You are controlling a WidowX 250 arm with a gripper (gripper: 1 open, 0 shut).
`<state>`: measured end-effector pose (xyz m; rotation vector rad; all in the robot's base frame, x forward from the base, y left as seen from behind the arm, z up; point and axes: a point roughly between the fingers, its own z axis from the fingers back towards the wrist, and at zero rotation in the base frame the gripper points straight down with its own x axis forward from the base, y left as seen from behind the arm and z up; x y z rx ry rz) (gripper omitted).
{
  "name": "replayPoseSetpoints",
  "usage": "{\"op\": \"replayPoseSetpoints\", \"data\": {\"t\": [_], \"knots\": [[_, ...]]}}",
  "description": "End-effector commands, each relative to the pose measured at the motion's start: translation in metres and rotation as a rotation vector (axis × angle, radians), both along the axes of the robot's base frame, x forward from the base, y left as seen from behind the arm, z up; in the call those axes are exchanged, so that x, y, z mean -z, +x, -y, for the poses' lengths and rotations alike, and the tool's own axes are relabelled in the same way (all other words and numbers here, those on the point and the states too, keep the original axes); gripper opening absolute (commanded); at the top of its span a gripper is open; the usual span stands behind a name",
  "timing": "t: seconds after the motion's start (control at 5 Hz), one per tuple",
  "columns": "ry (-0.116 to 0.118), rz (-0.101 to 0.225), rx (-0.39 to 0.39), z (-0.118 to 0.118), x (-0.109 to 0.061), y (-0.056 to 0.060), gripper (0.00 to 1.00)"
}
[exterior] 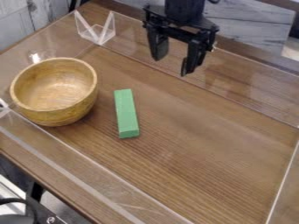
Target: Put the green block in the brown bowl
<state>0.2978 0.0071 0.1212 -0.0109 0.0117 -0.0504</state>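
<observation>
The green block point(126, 113) lies flat on the wooden table, its long side running toward me, just right of the brown bowl point(52, 89). The bowl is round, light wood, empty, at the left of the table. My gripper point(170, 59) hangs above the far middle of the table, well behind and to the right of the block. Its dark fingers point(193, 57) point down and stand open with nothing between them.
A clear plastic stand point(96, 28) sits at the far left corner. A low transparent wall point(140, 203) edges the table point(222, 149). Black gear shows under the near left corner.
</observation>
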Motion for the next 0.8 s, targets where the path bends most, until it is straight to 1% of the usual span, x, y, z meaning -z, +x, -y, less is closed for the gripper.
{"op": "replayPoseSetpoints", "data": {"t": [0.0, 0.2, 0.6], "knots": [[0.000, 0.099, -0.010, -0.0034, -0.0238, 0.0058, 1.00], [-0.004, 0.111, -0.011, -0.0035, -0.0233, 0.0075, 1.00], [-0.011, 0.126, -0.018, -0.0056, -0.0214, 0.0106, 1.00]]}}
